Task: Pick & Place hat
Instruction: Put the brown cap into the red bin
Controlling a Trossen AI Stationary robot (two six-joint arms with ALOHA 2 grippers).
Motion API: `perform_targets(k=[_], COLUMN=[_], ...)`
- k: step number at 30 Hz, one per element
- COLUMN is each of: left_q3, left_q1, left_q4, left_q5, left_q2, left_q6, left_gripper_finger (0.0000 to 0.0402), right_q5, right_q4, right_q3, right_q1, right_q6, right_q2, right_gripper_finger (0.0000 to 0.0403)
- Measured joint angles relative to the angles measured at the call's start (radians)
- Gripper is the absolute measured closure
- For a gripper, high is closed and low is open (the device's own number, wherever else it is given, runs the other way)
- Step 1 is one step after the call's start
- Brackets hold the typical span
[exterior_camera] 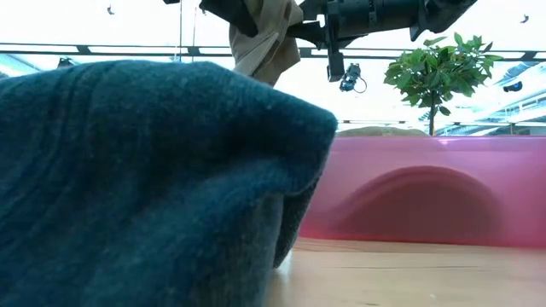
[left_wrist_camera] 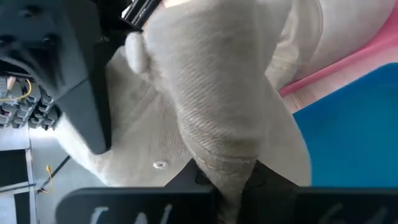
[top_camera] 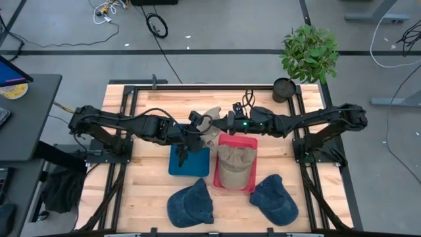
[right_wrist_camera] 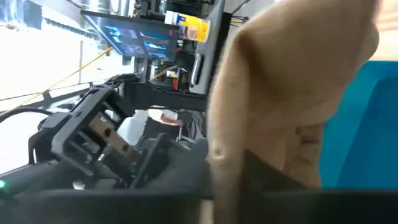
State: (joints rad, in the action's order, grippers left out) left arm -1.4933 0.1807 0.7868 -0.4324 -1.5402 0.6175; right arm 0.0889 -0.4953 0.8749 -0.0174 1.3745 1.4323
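A beige hat [top_camera: 212, 124] hangs in the air between my two arms, above the far edges of the blue tray [top_camera: 189, 161] and the red tray [top_camera: 223, 178]. My left gripper [top_camera: 201, 129] comes from the table's left and is shut on it. My right gripper [top_camera: 223, 122] comes from the right and is shut on its other side. In the low view the hat [exterior_camera: 264, 43] droops below both grippers. A second beige hat [top_camera: 235, 164] lies in the red tray. Two blue denim hats [top_camera: 191, 203] [top_camera: 273, 197] rest on the table near its front edge. My left gripper pinches a bunched fold of the hat's cloth [left_wrist_camera: 222, 168] between its two fingers, slanting down from the table's left. The hat is clear of the table and spreads out beyond the fingers, its top button [left_wrist_camera: 135, 53] showing. My right gripper pinches an edge of the beige cloth [right_wrist_camera: 225, 163] between its fingers, coming in level from the table's right. The hat is clear of the trays, and its cloth [right_wrist_camera: 292, 81] billows slack beyond the fingers.
A potted plant [top_camera: 309, 52] stands at the table's far right corner. The nearer blue hat [exterior_camera: 128, 170] fills the low view's left, with the red tray's wall [exterior_camera: 426, 188] behind it. Bare wood lies along the far side of the table.
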Motion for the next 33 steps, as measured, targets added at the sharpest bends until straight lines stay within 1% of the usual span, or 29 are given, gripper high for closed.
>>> perform_targets(k=[1, 2, 7, 9, 11, 14, 16, 20, 23, 25, 28, 30, 31, 33], left_q3=[0.000, 0.000, 0.000, 0.000, 0.000, 0.000, 0.000, 0.000, 0.000, 0.000, 0.000, 0.000, 0.000, 0.000], left_q1=[0.000, -0.001, 0.000, -0.001, -0.004, -0.011, -0.011, -0.011, -0.011, -0.011, -0.011, -0.011, -0.011, -0.011], left_q4=[-0.002, -0.002, 0.006, 0.011, 0.012, 0.027, 0.049, 0.084, 0.112, 0.140, 0.157, 0.151, 0.153, 0.146], left_q5=[0.000, 0.000, 0.003, 0.001, 0.000, 0.002, 0.002, 0.042, 0.062, 0.063, 0.060, 0.052, 0.041, 0.017], left_q2=[0.000, 0.000, 0.000, 0.000, 0.000, 0.000, 0.003, 0.030, 0.058, 0.079, 0.119, 0.145, 0.156, 0.177], left_q6=[-0.003, -0.002, -0.004, -0.015, -0.066, -0.145, -0.187, -0.307, -0.398, -0.443, -0.514, -0.568, -0.595, -0.640], left_gripper_finger=[0.0393, 0.0393, 0.0393, 0.0384, 0.0362, 0.0317, 0.0283, 0.0217, 0.0177, 0.0160, 0.0151, 0.0153, 0.0155, 0.0162], right_q5=[0.000, 0.001, -0.001, -0.003, -0.003, -0.005, -0.032, -0.156, -0.223, -0.272, -0.365, -0.354, -0.322, -0.225], right_q4=[-0.002, -0.002, 0.007, -0.002, -0.011, -0.016, -0.016, -0.006, 0.042, 0.066, 0.099, 0.122, 0.128, 0.131], right_q3=[0.000, 0.000, 0.000, 0.000, 0.000, 0.000, 0.000, 0.000, 0.000, 0.000, 0.000, 0.000, 0.000, 0.000], right_q1=[0.001, 0.005, 0.006, 0.005, 0.005, 0.005, 0.000, -0.027, -0.053, -0.072, -0.105, -0.112, -0.111, -0.101], right_q6=[-0.009, -0.021, -0.021, -0.018, -0.013, -0.012, -0.016, -0.047, -0.067, -0.090, -0.100, -0.100, -0.100, -0.100], right_q2=[0.000, 0.000, 0.000, 0.000, 0.000, -0.001, -0.008, -0.051, -0.112, -0.156, -0.220, -0.259, -0.275, -0.303], right_gripper_finger=[0.0375, 0.0387, 0.0396, 0.0397, 0.0398, 0.0400, 0.0401, 0.0401, 0.0402, 0.0402, 0.0402, 0.0402, 0.0402, 0.0403])
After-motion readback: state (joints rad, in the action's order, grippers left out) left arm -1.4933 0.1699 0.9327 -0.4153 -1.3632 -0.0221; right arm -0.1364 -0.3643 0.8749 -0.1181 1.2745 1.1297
